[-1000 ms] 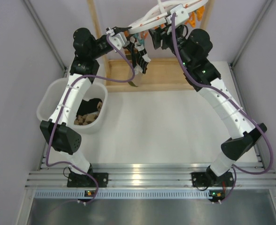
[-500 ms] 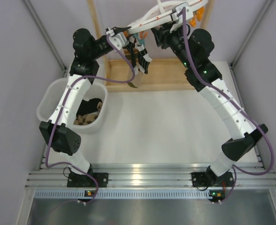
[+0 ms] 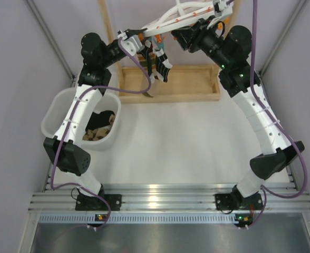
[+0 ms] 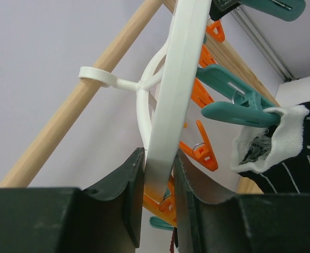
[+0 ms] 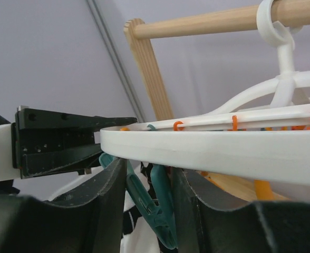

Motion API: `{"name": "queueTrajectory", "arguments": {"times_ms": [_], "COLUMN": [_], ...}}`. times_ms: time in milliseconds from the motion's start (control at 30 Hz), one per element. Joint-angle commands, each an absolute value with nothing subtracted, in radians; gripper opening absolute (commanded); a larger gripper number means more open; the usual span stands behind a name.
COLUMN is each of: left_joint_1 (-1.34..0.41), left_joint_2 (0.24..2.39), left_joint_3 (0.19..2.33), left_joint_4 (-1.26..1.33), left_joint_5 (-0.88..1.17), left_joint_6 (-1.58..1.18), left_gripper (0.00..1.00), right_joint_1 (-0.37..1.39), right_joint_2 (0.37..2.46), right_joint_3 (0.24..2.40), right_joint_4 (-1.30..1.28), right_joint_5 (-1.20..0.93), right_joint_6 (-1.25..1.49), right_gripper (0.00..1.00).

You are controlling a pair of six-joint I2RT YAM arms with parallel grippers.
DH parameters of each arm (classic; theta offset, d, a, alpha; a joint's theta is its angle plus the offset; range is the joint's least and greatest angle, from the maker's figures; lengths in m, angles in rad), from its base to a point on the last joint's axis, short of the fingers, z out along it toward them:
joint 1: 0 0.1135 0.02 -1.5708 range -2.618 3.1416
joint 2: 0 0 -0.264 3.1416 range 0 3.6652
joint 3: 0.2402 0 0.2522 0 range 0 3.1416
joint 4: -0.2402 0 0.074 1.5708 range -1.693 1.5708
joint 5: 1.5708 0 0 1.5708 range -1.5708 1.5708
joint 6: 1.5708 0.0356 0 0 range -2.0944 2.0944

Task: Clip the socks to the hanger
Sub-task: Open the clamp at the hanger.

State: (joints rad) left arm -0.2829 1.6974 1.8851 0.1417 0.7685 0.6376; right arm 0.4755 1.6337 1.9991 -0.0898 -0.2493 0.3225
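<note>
nearest the arm bases, a white tub (image 3: 55, 108) sits on the left of the table, and loose socks (image 3: 103, 118) lie heaped inside it, dark ones over tan. both arms reach past it to the far end, where the hanger (image 4: 178, 79) hangs by its hook from the wooden stand (image 5: 207, 21).

the left claw (image 4: 158, 176) is closed on the hanger's white rim, with one dark finger against each face of it. the right claw (image 5: 149, 195) sits under the rim on the other side. its jaws are narrowed to a slim gap, and a teal peg (image 5: 160, 211) fills that gap, apparently pinched.

beyond the left claw, another teal peg bites the white cuff of a black striped sock (image 4: 297, 158), which dangles limp below it.

the hanger looks light and free to swing on its hook, so it likely needs a steadying grip on the stiff rim, not on the thin lattice. the pegs are small and sprung, and squeezing the tail ends should open them. the socks are soft, light and floppy. the cuff looks like the best place to hold one, since it is thicker and gives a peg more to bite.
</note>
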Motion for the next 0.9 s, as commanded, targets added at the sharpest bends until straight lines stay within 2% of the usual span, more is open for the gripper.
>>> {"name": "queueTrajectory", "arguments": {"times_ms": [0,200,467,567,733,867], "left_joint_1": [-0.295,-0.295,-0.287,-0.290,-0.325,-0.319], "left_joint_2": [1.641,1.606,1.477,1.433,1.379,1.352], "left_joint_3": [1.858,1.798,1.635,1.580,1.514,1.503], "left_joint_4": [0.196,0.294,0.477,0.480,0.446,0.408], "left_joint_5": [0.802,0.762,0.667,0.588,0.519,0.387], "left_joint_6": [0.517,0.324,-0.219,-0.392,-0.413,-0.391], "left_gripper": [0.09,0.26,0.34,0.42,0.58,0.64], "right_joint_1": [0.440,0.414,0.407,0.407,0.407,0.406], "right_joint_2": [1.652,1.661,1.661,1.654,1.651,1.646], "right_joint_3": [2.014,1.988,1.950,1.921,1.879,1.868], "right_joint_4": [-0.028,0.043,0.138,0.164,0.201,0.206], "right_joint_5": [-0.316,-0.351,-0.400,-0.403,-0.403,-0.405], "right_joint_6": [0.526,0.612,0.722,0.745,0.779,0.782], "right_gripper": [0.00,0.00,0.00,0.00,0.00,0.00]}}
